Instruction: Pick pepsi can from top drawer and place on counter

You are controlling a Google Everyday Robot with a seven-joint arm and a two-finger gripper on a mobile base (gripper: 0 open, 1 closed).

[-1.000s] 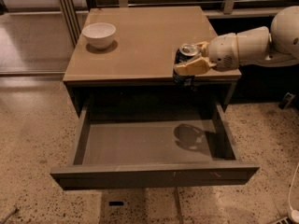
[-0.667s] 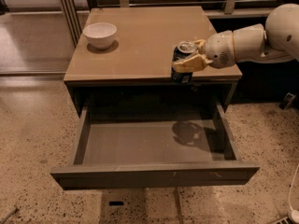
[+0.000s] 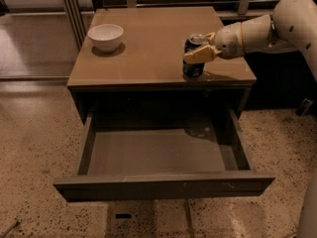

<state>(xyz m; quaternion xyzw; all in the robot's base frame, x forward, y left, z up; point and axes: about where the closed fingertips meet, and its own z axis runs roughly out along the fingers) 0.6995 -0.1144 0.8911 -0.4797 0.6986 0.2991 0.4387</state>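
The pepsi can [image 3: 192, 69], dark with a silver top, stands upright at the front right of the tan counter [image 3: 148, 43]; its base seems to touch the surface. My gripper [image 3: 200, 47] reaches in from the right and its yellow fingers [image 3: 197, 55] are closed around the can's upper half. The top drawer [image 3: 163, 185] is pulled fully out below the counter and its grey floor holds nothing.
A white bowl [image 3: 105, 36] sits at the counter's back left. My white arm [image 3: 277, 29] stretches over the counter's right edge. Speckled floor [image 3: 34, 148] surrounds the table. Metal posts [image 3: 69, 4] stand at the back left.
My gripper has carried the can to the left, farther in over the counter, at about the same height.
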